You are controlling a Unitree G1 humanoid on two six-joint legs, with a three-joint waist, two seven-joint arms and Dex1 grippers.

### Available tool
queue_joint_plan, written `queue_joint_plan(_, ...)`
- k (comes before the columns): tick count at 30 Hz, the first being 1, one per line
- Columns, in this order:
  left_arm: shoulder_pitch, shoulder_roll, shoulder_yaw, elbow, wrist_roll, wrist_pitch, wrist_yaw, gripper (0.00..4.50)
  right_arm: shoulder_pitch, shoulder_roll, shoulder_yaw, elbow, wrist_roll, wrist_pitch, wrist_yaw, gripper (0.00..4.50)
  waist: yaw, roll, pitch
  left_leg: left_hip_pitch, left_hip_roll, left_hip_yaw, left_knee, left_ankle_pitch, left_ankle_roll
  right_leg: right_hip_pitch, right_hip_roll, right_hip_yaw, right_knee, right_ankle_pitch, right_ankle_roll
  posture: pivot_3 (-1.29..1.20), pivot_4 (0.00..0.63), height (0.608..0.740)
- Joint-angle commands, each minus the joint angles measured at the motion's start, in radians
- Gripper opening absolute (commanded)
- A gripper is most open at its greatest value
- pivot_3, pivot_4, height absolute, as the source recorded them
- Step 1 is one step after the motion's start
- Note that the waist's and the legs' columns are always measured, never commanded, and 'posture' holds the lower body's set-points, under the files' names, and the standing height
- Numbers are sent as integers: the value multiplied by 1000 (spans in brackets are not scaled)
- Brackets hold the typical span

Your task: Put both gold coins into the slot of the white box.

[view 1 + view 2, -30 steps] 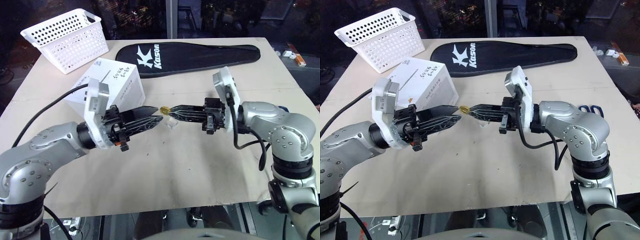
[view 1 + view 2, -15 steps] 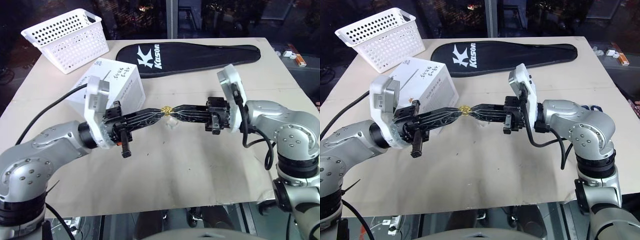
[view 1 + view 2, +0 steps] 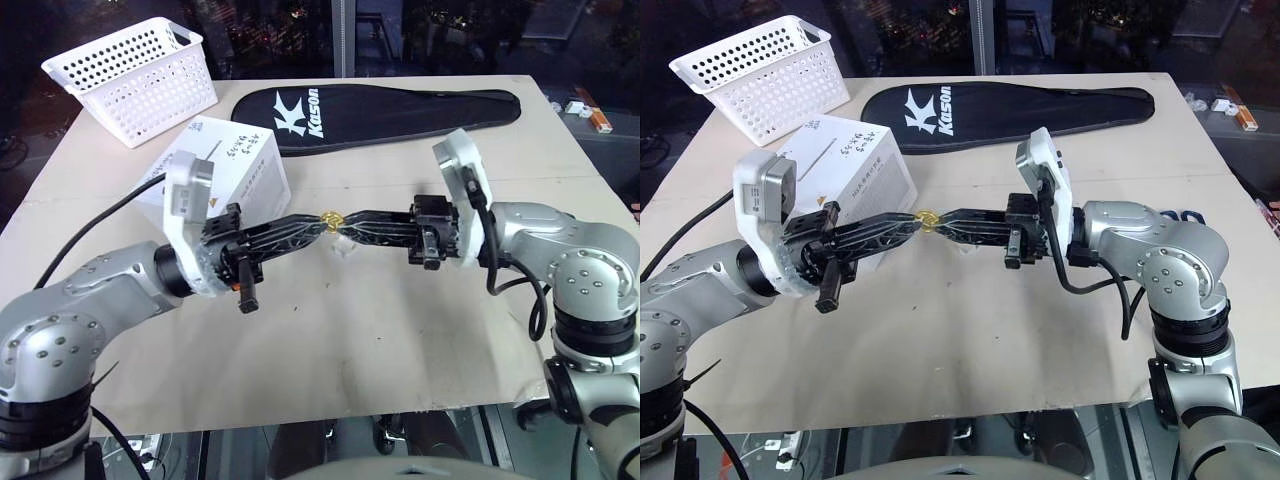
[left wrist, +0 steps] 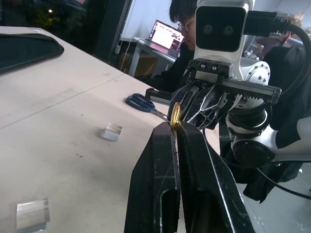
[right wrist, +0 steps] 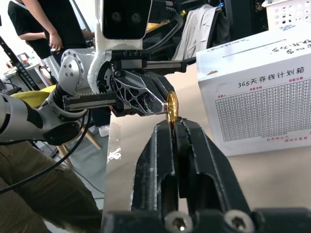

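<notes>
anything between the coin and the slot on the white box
Nothing visible does. The coin is pinched in mid-air where the left gripper and right gripper meet tip to tip. The white box stands on the table just beyond the left gripper, its slot on the uncovered top face.

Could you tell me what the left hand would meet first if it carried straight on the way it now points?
Most likely the right hand, which points back at it tip to tip. The left hand is shut on the gold coin at the meeting point.
</notes>
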Motion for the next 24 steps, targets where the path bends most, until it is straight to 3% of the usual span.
queue_joint_plan(1, 14, 0, 54, 8, -44, -13, 26, 0, -4, -3, -39, -43, 42, -31, -9, 1794, 0, 0, 0, 0, 0, 0, 0, 0, 0, 0, 0, 0, 0, 0, 0, 0, 150, 738)
queue_joint_plan(6, 46, 21, 145, 43, -108, -16, 90, 0, 27, -76, -62, -88, -5, -74, -25, 4254, 1, 0, 0, 0, 0, 0, 0, 0, 0, 0, 0, 0, 0, 0, 0, 0, 150, 738)
queue_joint_plan(10, 20, 54, 242, 119, -126, -32, 195, 0, 77, -196, -93, -155, -89, -159, 14, 4254, 11, 0, 0, 0, 0, 0, 0, 0, 0, 0, 0, 0, 0, 0, 0, 0, 150, 738)
queue_joint_plan(13, -39, 188, 253, 220, 78, -19, 263, 0, 156, -318, -211, -216, -134, -233, 63, 4254, 18, -2, 1, 0, 0, 0, 0, 0, 0, 0, 0, -1, 0, 0, 0, 0, 150, 738)
queue_joint_plan(17, -153, 344, 142, 384, 188, 79, 197, 0, 204, -385, -293, -228, -112, -283, 84, 4254, 26, -2, 1, 0, 0, 0, 0, -1, 1, 0, 1, -1, -1, 0, 0, 0, 150, 738)
queue_joint_plan(19, -240, 349, 92, 474, 188, 137, 185, 0, 215, -399, -305, -226, -121, -310, 96, 4254, 26, -1, 1, 1, 0, 1, -1, -2, 3, 0, 0, 0, -2, 0, 0, 0, 150, 738)
queue_joint_plan(24, -371, 347, -57, 560, 339, 189, 109, 0, 198, -400, -315, -207, -120, -356, 86, 4254, 24, -2, 2, 1, 0, 1, -2, 0, 0, -1, 0, 0, -1, 0, 0, 0, 150, 738)
